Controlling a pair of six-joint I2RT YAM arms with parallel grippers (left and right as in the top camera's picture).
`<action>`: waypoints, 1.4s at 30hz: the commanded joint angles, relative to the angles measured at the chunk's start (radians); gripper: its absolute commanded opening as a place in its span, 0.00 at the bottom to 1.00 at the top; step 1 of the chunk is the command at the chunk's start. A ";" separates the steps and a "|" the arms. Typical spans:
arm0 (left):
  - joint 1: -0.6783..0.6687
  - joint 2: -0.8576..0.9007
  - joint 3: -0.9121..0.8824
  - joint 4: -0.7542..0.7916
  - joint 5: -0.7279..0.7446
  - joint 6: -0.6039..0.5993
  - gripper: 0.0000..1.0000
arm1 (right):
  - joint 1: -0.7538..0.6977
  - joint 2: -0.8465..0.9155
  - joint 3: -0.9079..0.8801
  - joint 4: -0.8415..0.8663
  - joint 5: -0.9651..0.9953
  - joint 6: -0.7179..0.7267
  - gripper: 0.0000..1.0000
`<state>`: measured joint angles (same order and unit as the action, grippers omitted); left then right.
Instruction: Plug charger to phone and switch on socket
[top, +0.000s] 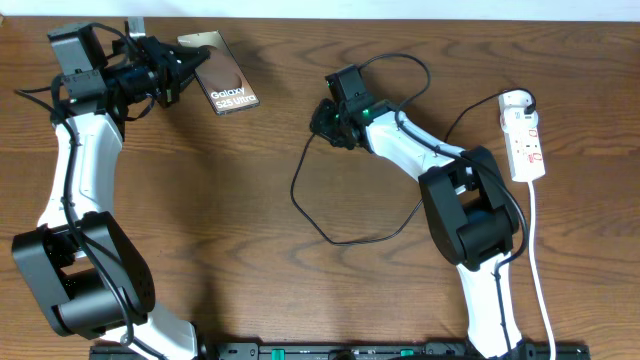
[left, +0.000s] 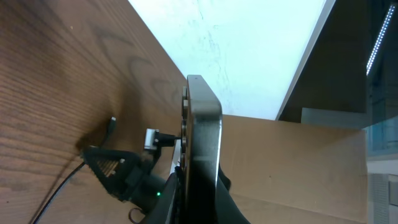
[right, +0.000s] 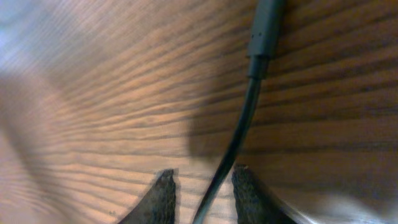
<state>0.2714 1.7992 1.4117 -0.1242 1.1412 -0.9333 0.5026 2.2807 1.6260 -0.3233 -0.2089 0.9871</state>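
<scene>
The right end effector (right: 202, 177) stands narrowly open, its fingertips (right: 161, 193) straddling the charger (right: 239, 127) cable just behind the plug tip (right: 267, 28), near the worktop (top: 300, 300) centre. The left end effector (top: 190, 68) is clamped on the phone (top: 228, 85) at 11 o'clock in the overhead view. The socket (top: 523, 135) lies at 2 o'clock.

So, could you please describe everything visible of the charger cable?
The charger is a thin black cable with a thicker moulded collar near its end; the tip itself is out of frame. It lies on the wooden table, and the cord runs between the fingers of the right gripper, which stand apart, not yet clamping it. Overhead, it trails in a loose loop back toward the white socket.
</scene>
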 joint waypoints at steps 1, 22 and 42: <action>0.000 -0.006 -0.001 0.005 0.025 0.017 0.07 | 0.002 0.037 0.010 -0.006 0.000 0.029 0.01; 0.000 0.011 -0.085 0.058 0.024 0.185 0.07 | -0.162 -0.130 -0.032 -0.430 -1.215 -1.206 0.01; 0.003 0.012 -0.188 0.058 0.018 0.263 0.07 | -0.154 -0.130 -0.257 -0.412 -0.913 -0.999 0.10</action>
<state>0.2714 1.8122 1.2175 -0.0742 1.1339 -0.6857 0.3416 2.1578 1.3724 -0.7460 -1.2011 -0.1032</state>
